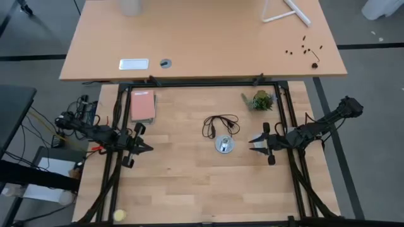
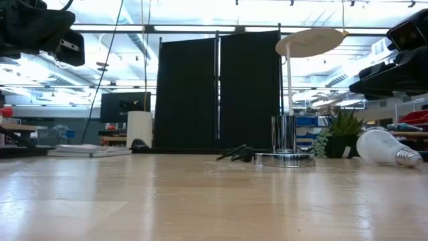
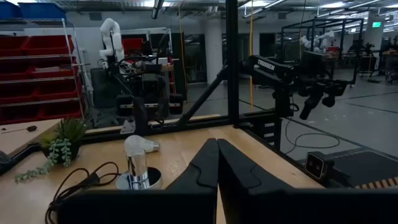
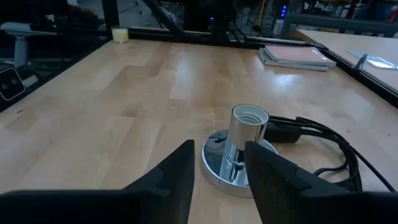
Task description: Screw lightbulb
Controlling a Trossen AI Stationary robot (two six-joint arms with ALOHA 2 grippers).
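The lightbulb [image 2: 386, 148] is lying on its side on the table [image 1: 189, 189], its long axis level, with the grey screw end pointing away from the socket [image 2: 284, 143] in the low view. The low and left wrist views are showing it; from above, my right gripper [image 1: 260, 144] is partly hiding it. That gripper is hovering beside the socket, fingers spread and grasping nothing. My left gripper [image 1: 142, 148] is waiting at the table's left edge, fingers pressed together, empty.
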